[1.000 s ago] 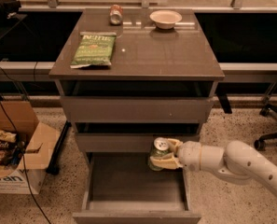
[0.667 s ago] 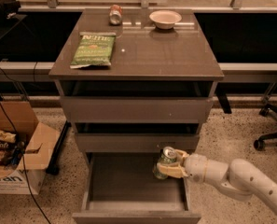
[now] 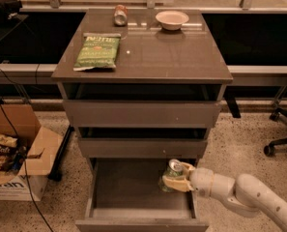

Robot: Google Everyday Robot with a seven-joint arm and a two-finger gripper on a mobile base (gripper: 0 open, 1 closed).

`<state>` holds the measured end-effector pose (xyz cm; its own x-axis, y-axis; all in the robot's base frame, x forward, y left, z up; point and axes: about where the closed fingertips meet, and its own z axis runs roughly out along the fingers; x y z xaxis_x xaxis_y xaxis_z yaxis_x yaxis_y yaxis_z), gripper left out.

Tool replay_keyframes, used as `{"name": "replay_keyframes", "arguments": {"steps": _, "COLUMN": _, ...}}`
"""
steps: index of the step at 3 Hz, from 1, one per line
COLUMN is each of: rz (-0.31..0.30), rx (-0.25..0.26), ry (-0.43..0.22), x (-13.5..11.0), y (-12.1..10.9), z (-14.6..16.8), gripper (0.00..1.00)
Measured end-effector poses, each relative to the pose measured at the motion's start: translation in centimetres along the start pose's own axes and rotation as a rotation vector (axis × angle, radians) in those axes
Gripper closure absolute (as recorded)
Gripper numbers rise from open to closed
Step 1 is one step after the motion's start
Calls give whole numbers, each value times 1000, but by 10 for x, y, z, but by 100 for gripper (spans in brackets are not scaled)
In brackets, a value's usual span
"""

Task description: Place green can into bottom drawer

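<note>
The green can [image 3: 173,170], dark green with a silver top, is held upright in my gripper [image 3: 175,180]. The white arm reaches in from the lower right. The can sits low inside the right side of the open bottom drawer [image 3: 109,190], close to its right wall. I cannot tell whether the can touches the drawer floor. The pale fingers [image 3: 174,182] wrap around the can's middle. The two shallower drawers above are pushed nearly shut.
On the cabinet top [image 3: 181,57] lie a flat green chip bag [image 3: 98,50], a reddish-silver can [image 3: 120,14] on its side and a white bowl [image 3: 172,19]. An open cardboard box [image 3: 17,153] with snacks stands at the left. An office chair base [image 3: 280,141] is at the right.
My gripper has carried the green can lower into the bottom drawer and a little to the right. Nothing else has moved.
</note>
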<state>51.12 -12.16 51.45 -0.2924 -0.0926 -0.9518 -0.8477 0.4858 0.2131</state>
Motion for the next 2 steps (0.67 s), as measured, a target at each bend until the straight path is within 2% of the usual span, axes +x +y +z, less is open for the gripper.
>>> {"name": "replay_keyframes", "arguments": {"steps": 1, "rz": -58, "rx": 16, "ry": -41, "x": 14, "y": -1, "z": -1, "gripper": 100}}
{"name": "replay_keyframes", "arguments": {"steps": 2, "rz": -94, "rx": 52, "ry": -97, "x": 53, "y": -15, "z": 4, "gripper": 100}}
